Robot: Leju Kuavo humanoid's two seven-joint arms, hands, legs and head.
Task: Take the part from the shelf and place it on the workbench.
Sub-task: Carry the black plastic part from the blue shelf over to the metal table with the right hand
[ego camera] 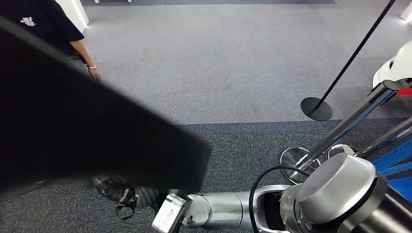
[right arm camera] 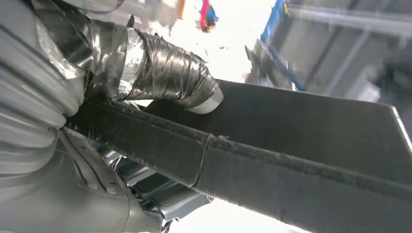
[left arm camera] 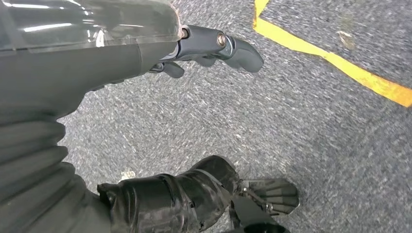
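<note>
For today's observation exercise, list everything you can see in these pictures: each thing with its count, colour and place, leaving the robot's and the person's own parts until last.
part: one, black flat panel, held up across the left of the head view
stanchion post: one, black, on a round base on the grey carpet, right
metal poles: two, silver, lower right
blue frame: one, blue, far right edge
tape line: one, yellow, on the carpet
person: one, dark shirt, upper left
right hand: one, tape-wrapped, grips the part
left hand: one, dark grey, over the floor, holding nothing

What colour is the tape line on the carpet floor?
Yellow; the tape line shows best in the left wrist view, on grey carpet.
</note>
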